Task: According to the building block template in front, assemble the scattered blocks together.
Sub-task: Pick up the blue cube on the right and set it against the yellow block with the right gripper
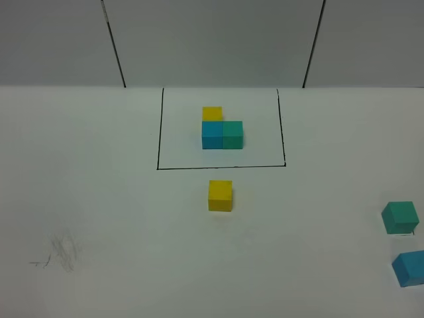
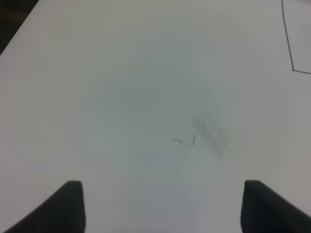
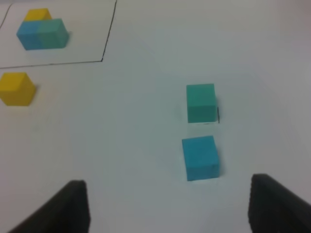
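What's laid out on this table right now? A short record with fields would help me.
template: yellow, cyan-blue and teal-green cubes touching in an L, inside black frame
loose yellow cube: just outside the frame
loose teal-green cube: far right
loose cyan-blue cube: beside it, not touching
left pincer: open, facing a pencil scribble
right pincer: open, facing the two right-hand cubes

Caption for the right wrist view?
Open right gripper facing loose cyan-blue cube and teal-green cube; yellow cube and framed template beyond.
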Robot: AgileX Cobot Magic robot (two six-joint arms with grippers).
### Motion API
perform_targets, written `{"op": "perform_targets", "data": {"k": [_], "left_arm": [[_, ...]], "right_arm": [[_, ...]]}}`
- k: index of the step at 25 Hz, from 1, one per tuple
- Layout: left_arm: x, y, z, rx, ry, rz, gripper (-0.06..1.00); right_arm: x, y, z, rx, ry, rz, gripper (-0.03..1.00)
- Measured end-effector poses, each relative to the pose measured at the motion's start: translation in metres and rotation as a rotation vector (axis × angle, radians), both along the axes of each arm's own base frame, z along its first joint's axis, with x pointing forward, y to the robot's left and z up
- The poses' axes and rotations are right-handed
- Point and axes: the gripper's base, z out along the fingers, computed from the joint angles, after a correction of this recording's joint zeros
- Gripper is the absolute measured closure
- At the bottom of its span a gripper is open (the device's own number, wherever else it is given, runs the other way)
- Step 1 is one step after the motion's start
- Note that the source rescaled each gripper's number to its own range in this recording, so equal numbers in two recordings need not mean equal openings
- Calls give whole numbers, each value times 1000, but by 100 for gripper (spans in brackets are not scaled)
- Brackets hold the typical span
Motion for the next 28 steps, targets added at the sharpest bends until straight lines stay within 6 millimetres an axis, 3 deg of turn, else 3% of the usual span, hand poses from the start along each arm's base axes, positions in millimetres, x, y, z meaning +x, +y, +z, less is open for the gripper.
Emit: {"op": "perform_targets", "data": {"k": [19, 24, 28], "left_arm": [[0, 0, 0, 0, 0, 0, 44], [0, 0, 0, 0, 0, 0, 44], [0, 0, 0, 0, -1, 0, 44]], "right_arm": [[0, 0, 0, 0, 0, -1, 36], [10, -1, 0, -13, 66, -12, 7], [40, -1, 10, -7, 197, -28, -2]]}}
